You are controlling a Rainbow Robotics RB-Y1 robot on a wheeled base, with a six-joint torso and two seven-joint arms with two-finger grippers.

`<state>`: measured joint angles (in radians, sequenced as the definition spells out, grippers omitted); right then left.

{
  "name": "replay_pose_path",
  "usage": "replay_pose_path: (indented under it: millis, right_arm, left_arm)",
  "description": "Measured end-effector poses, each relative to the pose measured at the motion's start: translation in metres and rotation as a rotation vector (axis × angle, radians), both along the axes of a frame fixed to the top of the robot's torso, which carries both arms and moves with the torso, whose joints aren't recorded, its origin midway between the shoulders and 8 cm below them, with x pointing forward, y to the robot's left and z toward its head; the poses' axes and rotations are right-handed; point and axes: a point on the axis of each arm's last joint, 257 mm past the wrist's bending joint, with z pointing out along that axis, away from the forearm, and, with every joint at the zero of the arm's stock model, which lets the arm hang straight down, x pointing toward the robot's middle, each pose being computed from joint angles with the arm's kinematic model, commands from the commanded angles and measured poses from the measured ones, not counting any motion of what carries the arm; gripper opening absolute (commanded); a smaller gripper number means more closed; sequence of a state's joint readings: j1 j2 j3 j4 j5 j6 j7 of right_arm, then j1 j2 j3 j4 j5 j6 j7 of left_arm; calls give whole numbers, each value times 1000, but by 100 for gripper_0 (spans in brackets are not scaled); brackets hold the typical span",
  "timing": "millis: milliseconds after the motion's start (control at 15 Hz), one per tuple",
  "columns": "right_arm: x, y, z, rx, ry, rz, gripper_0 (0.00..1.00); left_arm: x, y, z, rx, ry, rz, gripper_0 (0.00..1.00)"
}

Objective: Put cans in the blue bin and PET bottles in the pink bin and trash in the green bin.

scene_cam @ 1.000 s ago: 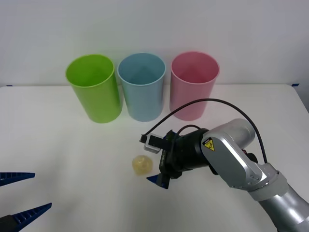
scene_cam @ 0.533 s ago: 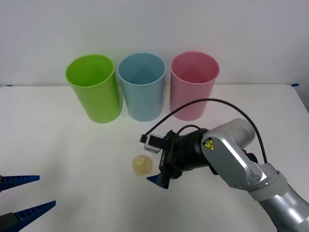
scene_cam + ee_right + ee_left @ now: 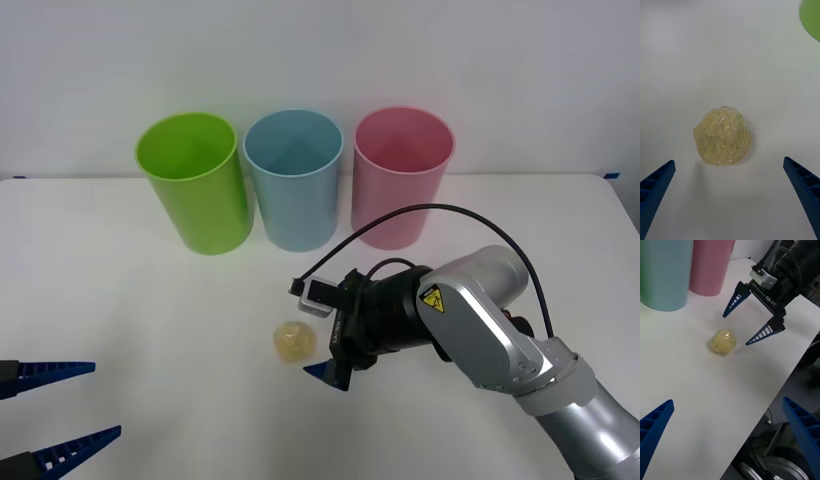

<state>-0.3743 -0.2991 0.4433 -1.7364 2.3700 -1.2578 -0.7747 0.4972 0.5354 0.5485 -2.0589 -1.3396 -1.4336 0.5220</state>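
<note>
Trash [image 3: 295, 341]: a small wrinkled yellowish lump, lying loose on the white table [image 3: 130, 300] in front of the blue bin [image 3: 294, 180], green bin [image 3: 194, 183] to that bin's left. Right gripper [image 3: 322, 352] sits just beside the lump on its right, fingers spread wide, lump centred ahead of the gap and untouched. Left gripper [image 3: 55, 405], also spread, idles at the near left edge, well apart. Right arm is clearly the nearer.

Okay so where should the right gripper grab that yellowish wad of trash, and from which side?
Across its widest middle, coming in level from the right gripper side. The trash is a roundish wrinkly lump lying free on the table, and the open fingers already point at it.
</note>
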Motion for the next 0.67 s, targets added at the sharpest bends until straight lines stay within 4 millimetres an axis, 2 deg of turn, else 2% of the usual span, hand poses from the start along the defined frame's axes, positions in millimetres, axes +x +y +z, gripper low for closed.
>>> replay_pose_path:
  millis: [667]
  right_arm:
    - [0, 0, 0, 0, 0, 0, 100]
  left_arm:
    - [-3, -2, -2, -23, 10, -2, 100]
